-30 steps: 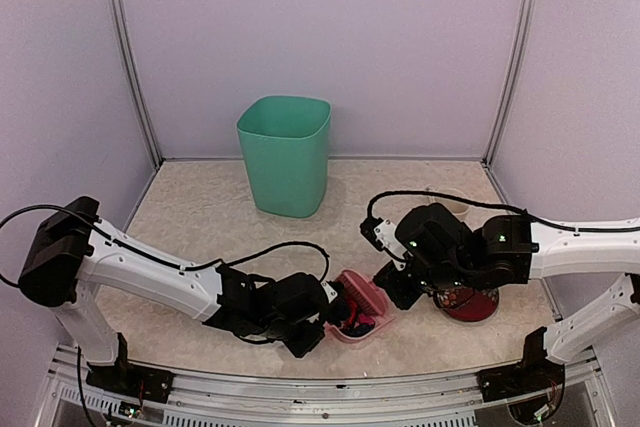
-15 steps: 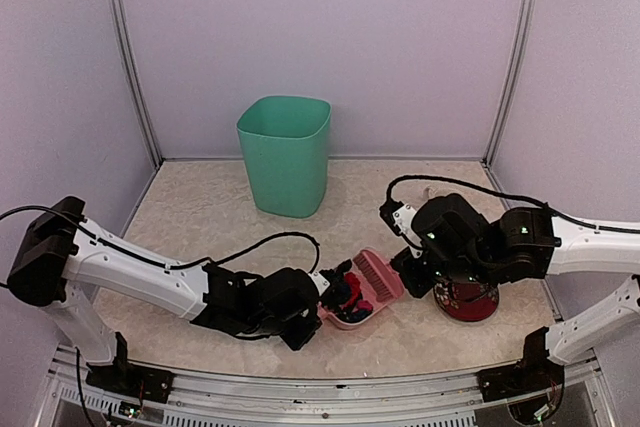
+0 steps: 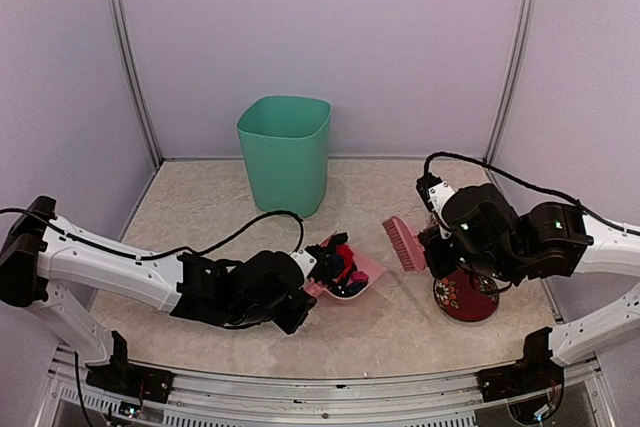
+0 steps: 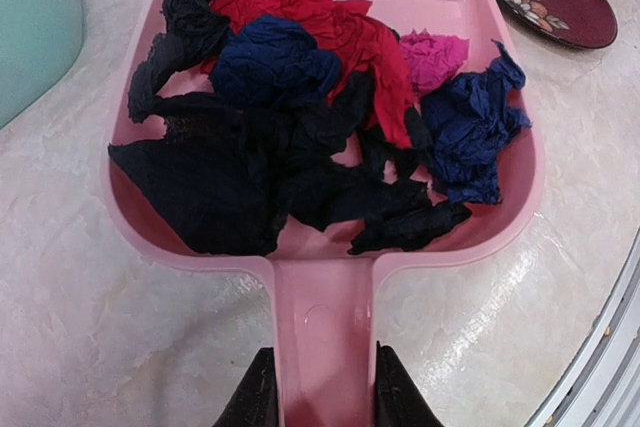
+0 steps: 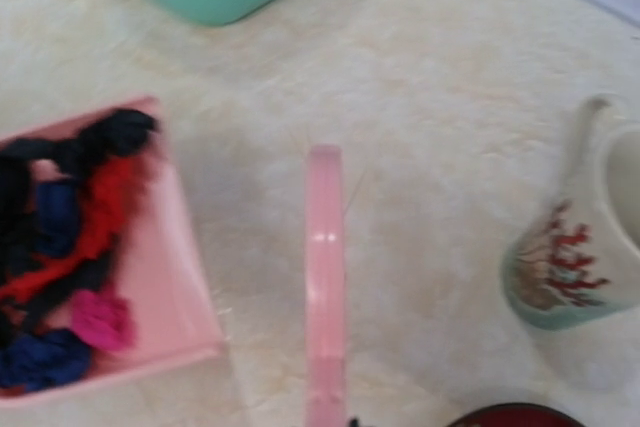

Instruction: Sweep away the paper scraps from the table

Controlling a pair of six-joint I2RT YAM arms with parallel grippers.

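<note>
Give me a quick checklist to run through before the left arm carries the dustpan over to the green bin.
1. Left gripper clamped on the dustpan handle: ok.
2. Paper scraps inside the pan: ok, but heaped, and a black one reaches the front lip.
3. Brush clear of the pan: ok, the right gripper holds it off to the right.
4. Way to the bin free: ok, nothing stands between in the top view.
5. No stray scraps on the table: cannot tell, the arms hide parts of it.
</note>
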